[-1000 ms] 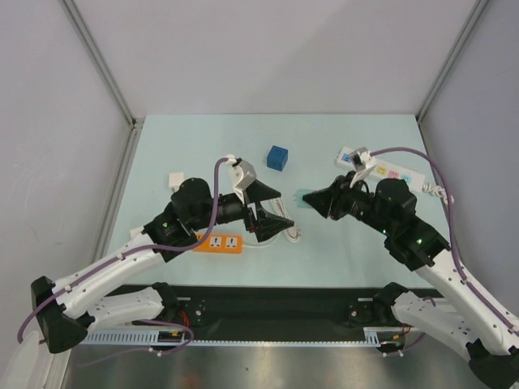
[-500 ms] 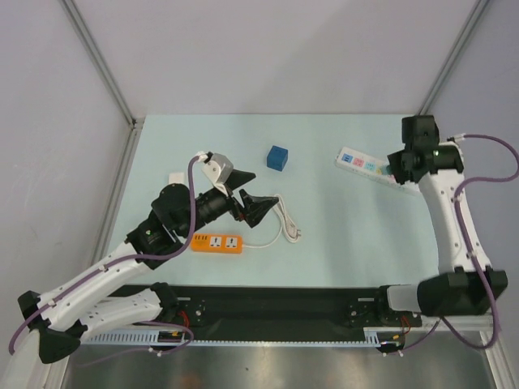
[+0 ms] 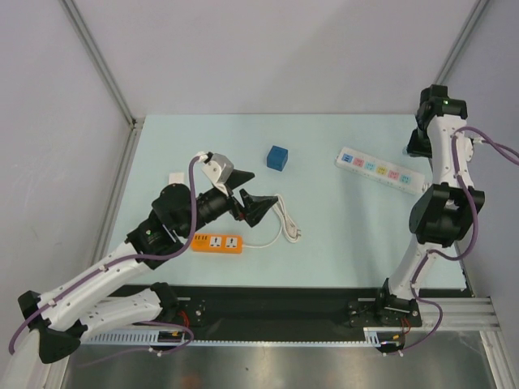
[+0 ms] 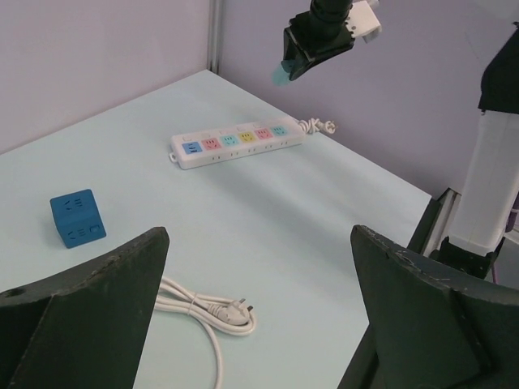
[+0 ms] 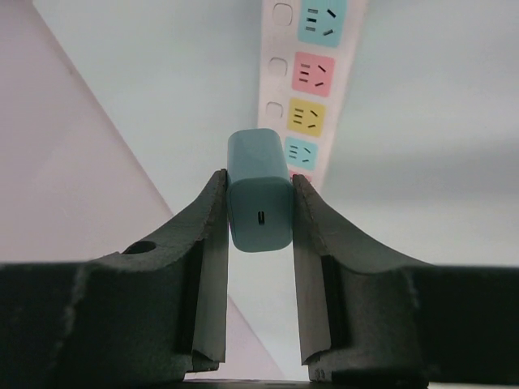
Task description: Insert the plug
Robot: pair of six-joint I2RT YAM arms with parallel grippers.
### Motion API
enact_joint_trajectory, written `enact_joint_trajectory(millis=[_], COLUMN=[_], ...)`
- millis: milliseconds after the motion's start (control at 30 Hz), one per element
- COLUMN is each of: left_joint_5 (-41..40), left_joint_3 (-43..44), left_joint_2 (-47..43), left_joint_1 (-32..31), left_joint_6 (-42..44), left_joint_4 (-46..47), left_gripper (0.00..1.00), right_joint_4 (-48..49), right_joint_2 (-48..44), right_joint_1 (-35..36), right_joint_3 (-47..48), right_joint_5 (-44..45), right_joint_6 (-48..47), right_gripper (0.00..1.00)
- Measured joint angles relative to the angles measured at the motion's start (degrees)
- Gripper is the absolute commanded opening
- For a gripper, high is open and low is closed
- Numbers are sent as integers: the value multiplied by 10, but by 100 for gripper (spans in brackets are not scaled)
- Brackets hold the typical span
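The plug (image 5: 259,194), a pale blue block with a small slot in its end, is clamped between my right gripper's (image 5: 259,180) fingers. It hangs in the air above the white power strip (image 5: 313,73), over its coloured sockets. In the left wrist view the right gripper (image 4: 302,58) hovers high over the strip's (image 4: 235,142) far end. In the top view the right arm stands tall at the far right, by the strip (image 3: 381,170). My left gripper (image 3: 258,191) is open and empty above the white cord (image 3: 284,223).
A dark blue cube with socket faces (image 3: 277,157) sits mid-table, also in the left wrist view (image 4: 77,217). An orange power strip (image 3: 217,241) lies under the left arm. A small white square block (image 3: 175,177) is at the left. Walls enclose the table.
My right arm has swung from the table's middle up to the far right, carrying the plug over the white strip. My left gripper drew back left, then stayed still.
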Motion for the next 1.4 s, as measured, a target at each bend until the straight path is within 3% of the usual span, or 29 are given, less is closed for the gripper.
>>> enact_joint_trajectory(millis=[467,1400], left_joint_5=[-10,-2], left_joint_3=[0,0], left_joint_2=[8,-11], left_joint_1=[0,0], left_joint_6=[3,3], left_joint_4=[-5,-5], left_gripper=[100,100], right_joint_4=[-9,-13], right_joint_2=[105,137], right_joint_1=[-88,-88], right_joint_3=[24,-38], right_joint_5=[-60,-87], right_joint_6=[-5,37], right_gripper=[0,0])
